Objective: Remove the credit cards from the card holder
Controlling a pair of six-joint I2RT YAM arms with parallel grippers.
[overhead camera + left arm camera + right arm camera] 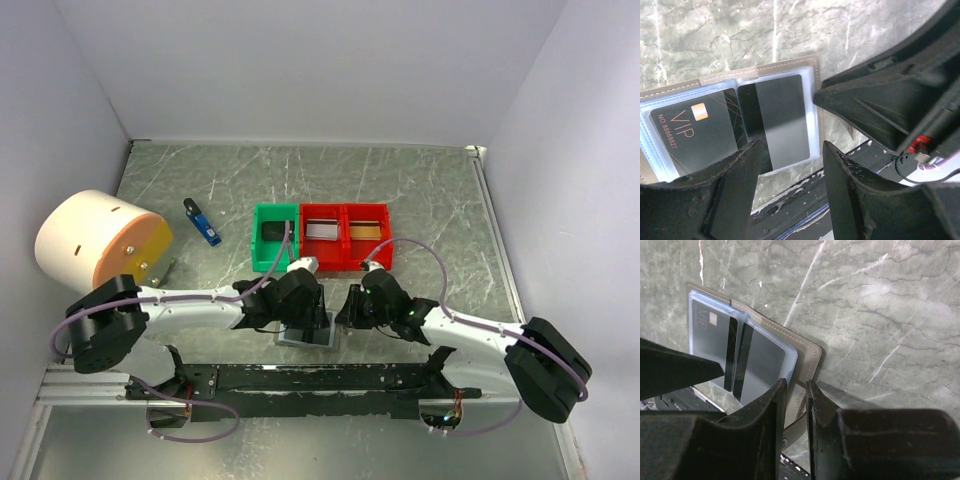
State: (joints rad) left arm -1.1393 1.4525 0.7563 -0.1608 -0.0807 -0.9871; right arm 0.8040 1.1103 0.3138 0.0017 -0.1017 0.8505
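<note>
the card holder (805, 352) lies open on the tabletop (880, 315) between my arms, my right fingers (767, 415) narrowly open over its right flap, my left fingers (737, 175) wide astride the near end of its grey card (782, 115), long axis pointing into their gap.

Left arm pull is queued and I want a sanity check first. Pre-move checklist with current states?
1. Card holder lying open on the table: ok.
2. Cards left to pull: VIP card and striped card both sit in their sleeves: ok.
3. Left gripper open, with a finger on either side of the striped card's lower edge: ok.
4. Right gripper holding the holder down: it is still part open over the holder's edge, with leather showing between the fingers: not yet.
5. Striped card free to slide out of its sleeve: cannot tell.
6. Room in the red tray, which already holds a card: cannot tell.
</note>
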